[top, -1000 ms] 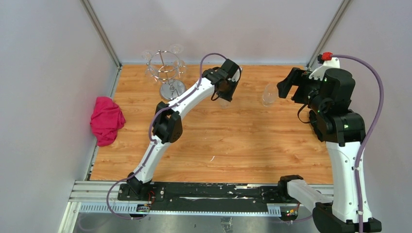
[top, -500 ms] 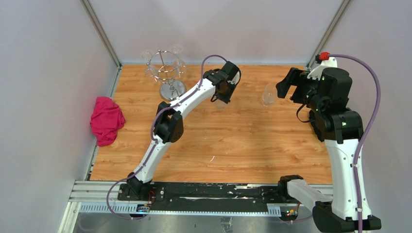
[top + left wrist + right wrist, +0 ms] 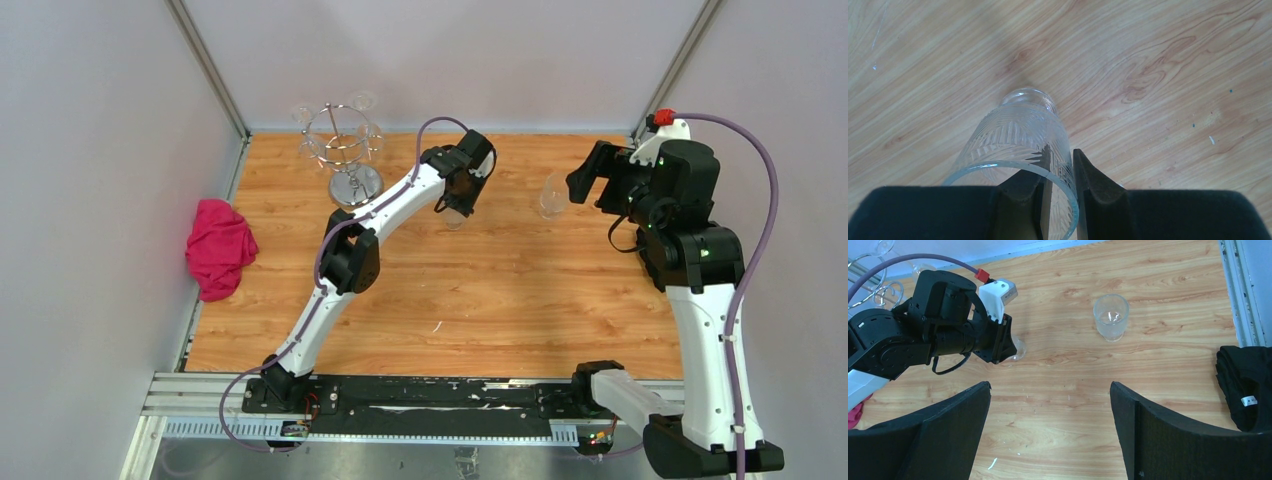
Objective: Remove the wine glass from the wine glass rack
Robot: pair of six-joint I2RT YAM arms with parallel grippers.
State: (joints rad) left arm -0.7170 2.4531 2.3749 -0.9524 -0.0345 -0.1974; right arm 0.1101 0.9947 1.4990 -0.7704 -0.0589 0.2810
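Wood-grain surface (image 3: pixel 500 300), boxed in by grey walls (image 3: pixel 100 150) on the left, back and right. Metal posts (image 3: pixel 205 65) stood in both back corners and an aluminium rail (image 3: pixel 190 395) ran along the near edge. We saw the wine glass rack (image 3: pixel 345 150) tucked into the back left corner, close to both walls, with hanging glasses (image 3: pixel 303 116) on its ring. They were clear glass against grey, so we could not count them reliably. A pink cloth (image 3: pixel 220 248) lay at the left edge, against the wall. The widest open wood was the middle and near half, between the two arms.

The left fingers (image 3: pixel 1088 185) were narrow, pinching the rim wall of the wine glass (image 3: pixel 1018 132), one finger inside and one outside. That glass was off the rack and well to its right, toward the back middle of the surface, mouth up. We could not tell whether its foot touched the wood. From the top camera the wrist hid most of it.

The right fingers (image 3: pixel 1168 435) stood wide, holding nothing, over the right back area. A second glass (image 3: pixel 1110 317) stood upright on the wood between the two wrists, nearer the right one. A black cloth (image 3: pixel 1245 387) sat at the right edge, cut off by the frame in the right wrist view and hidden behind the right arm (image 3: pixel 700 300) from above.
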